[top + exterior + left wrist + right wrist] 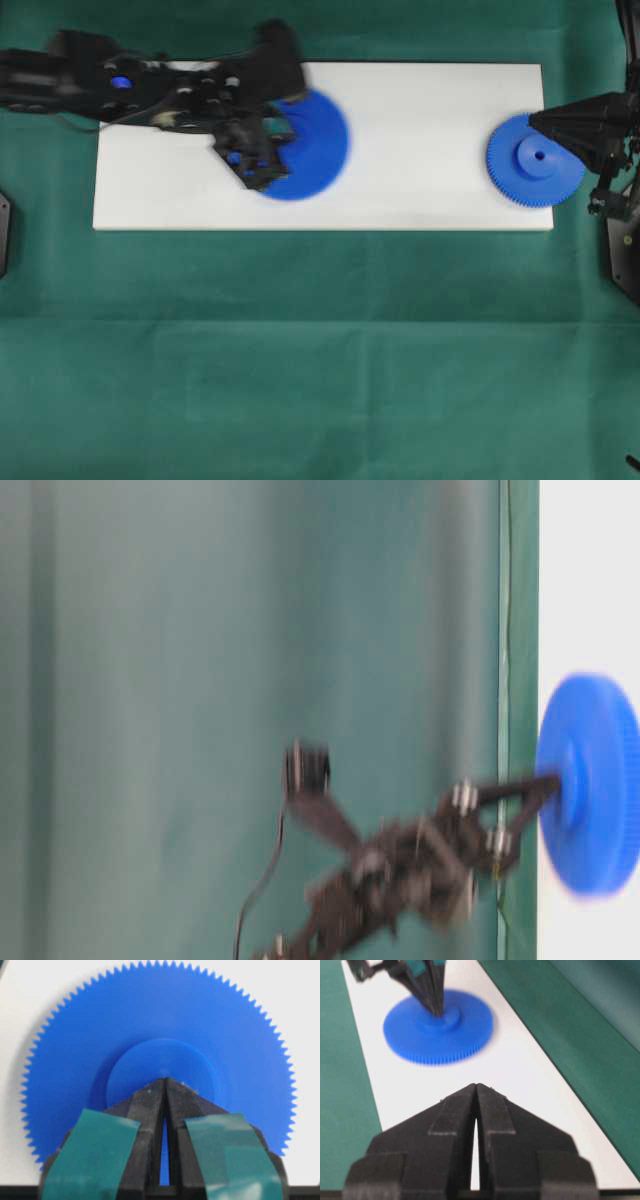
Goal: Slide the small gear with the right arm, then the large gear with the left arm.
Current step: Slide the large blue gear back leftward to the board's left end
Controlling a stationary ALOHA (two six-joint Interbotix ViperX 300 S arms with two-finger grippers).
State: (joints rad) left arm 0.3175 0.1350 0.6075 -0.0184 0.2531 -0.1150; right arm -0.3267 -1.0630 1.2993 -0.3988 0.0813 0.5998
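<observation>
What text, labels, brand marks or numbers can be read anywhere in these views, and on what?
None readable.
Large gear: plain blue, no marking.
Small gear: plain blue, no marking visible.
White board: blank.
Green tape on the left end effector: blank.
Left arm: motion-blurred, any print there cannot be read.

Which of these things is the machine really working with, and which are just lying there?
In use:
large gear
small gear
left tool, tips pressed on the large gear's hub
right tool, shut

Just there:
white board
green cloth
</observation>
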